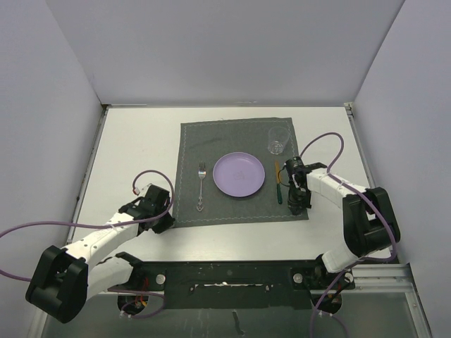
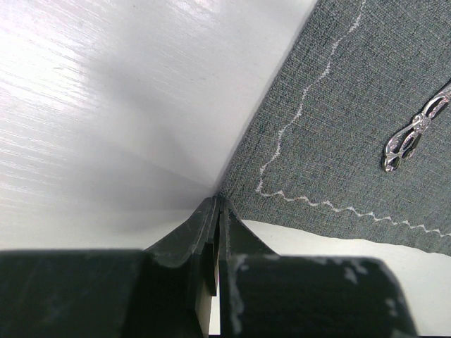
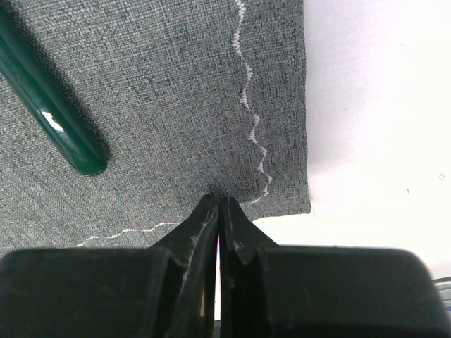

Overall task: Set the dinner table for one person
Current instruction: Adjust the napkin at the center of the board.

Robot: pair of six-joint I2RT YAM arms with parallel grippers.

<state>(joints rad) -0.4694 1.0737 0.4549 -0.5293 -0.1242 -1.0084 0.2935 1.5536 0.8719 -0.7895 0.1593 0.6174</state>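
Arm bases: bolted to a dark rail (image 1: 225, 278) at the near edge, left arm reaching forward on the left, right arm on the right.
Dinner table (image 1: 134, 151): large, white and smooth, running from the rail to the far wall, lying under everything else.
Left gripper (image 2: 216, 201): clenched, jaws pressed flat together, low over the table, tips meeting the near left corner of the placemat; impossible to tell whether any cloth is pinched between them.
Right gripper (image 3: 217, 200): clenched likewise, jaws flat together, tips at the near edge of the placemat just inside its near right corner; again impossible to tell whether cloth is caught.
Placemat (image 1: 232, 211): dark grey square of woven cloth with a white zigzag stitch along its border, spread flat on the middle of the table.
Fork (image 1: 201, 186): silver, ornate handle end nearest, tines pointing away, lying on the placemat just left of the plate.
Green-handled utensil (image 3: 49, 113): glossy dark green handle nearest, far end orange-looking, lying on the placemat just right of the plate; kind of utensil not clear.
Plate (image 1: 239, 174): round, pale purple, in the middle of the placemat, between fork and utensil.
Glass (image 1: 277, 141): clear, upright, on the far right part of the placemat, beyond the utensil.
Walls (image 1: 225, 49): plain pale panels closing in the far side and both flanks.
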